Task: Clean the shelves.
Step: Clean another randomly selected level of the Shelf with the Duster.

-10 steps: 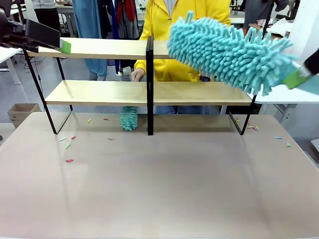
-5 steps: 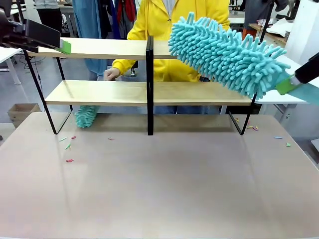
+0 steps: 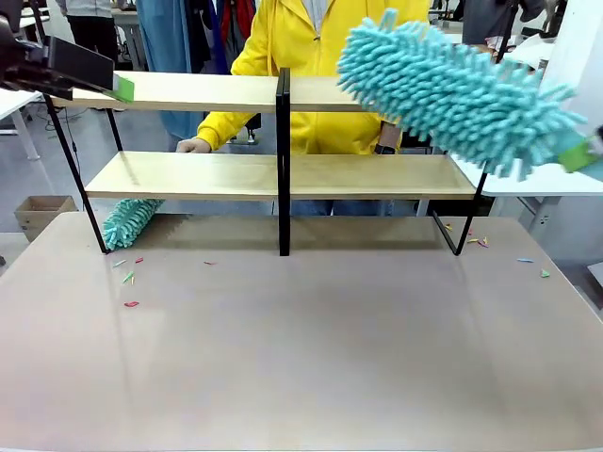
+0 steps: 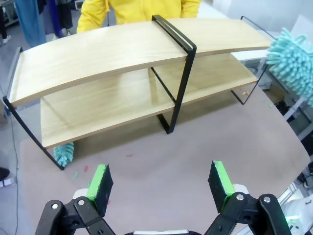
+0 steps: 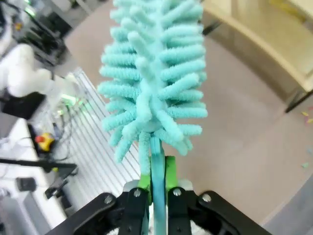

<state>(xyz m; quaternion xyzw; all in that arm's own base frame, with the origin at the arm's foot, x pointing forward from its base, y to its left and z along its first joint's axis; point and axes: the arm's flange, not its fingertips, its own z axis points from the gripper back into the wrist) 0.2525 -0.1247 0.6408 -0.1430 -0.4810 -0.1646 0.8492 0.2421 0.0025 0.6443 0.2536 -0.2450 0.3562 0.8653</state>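
Note:
The shelves stand across the far half of the table, two light wooden boards in a black frame with a centre post. My right gripper is shut on the handle of a large teal duster, held tilted in the air in front of the right end of the upper board. My left gripper is open and holds nothing, hovering high in front of the shelves; its green pad sits by the upper board's left end. A person in yellow sweeps a small teal duster under the lower board's left end.
Small coloured scraps lie on the table near the left frame leg, and more scraps lie by the right leg. The person's hand is behind the lower board. A cardboard box sits on the floor at left.
The person's small duster has slid from the centre post to the left end under the lower board. My right gripper's duster has shifted right and a little up. The left gripper has not moved.

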